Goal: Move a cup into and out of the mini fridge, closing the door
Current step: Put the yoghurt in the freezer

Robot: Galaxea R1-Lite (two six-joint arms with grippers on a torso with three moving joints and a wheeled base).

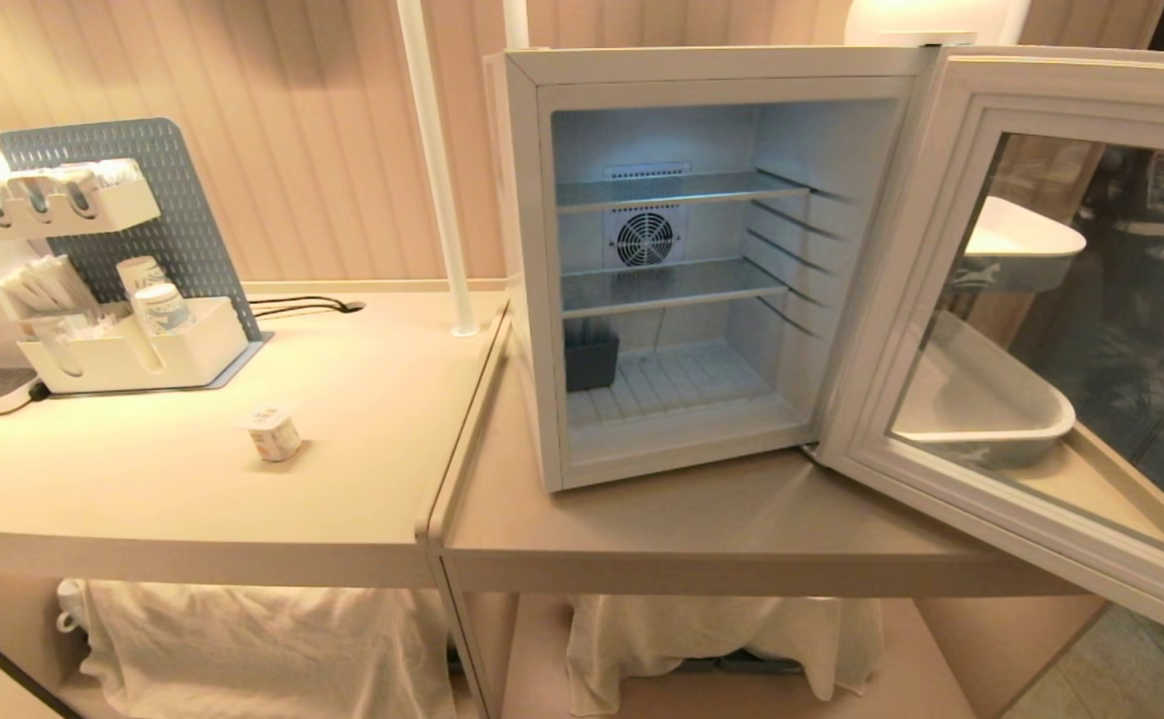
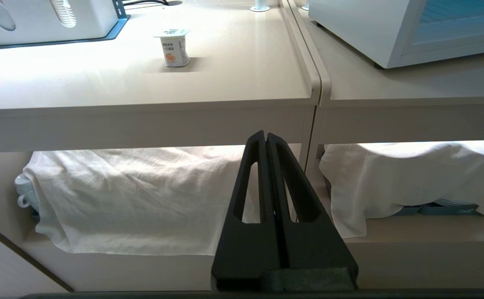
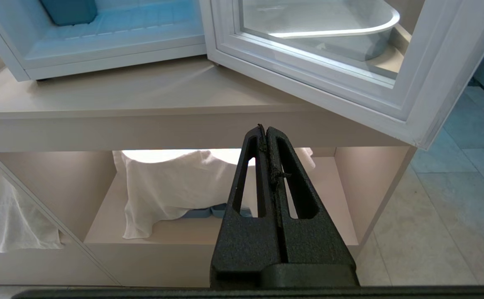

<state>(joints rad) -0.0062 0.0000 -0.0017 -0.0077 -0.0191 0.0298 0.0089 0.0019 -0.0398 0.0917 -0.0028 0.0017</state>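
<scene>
Left wrist view shows the left gripper clenched on nothing, low before the counter; the right gripper likewise. The cup stands upright on the counter, well left of the mini fridge, whose door hangs wide open.

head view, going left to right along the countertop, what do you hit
white organizer with paper cups → cup → white pole → mini fridge → door, standing open
</scene>
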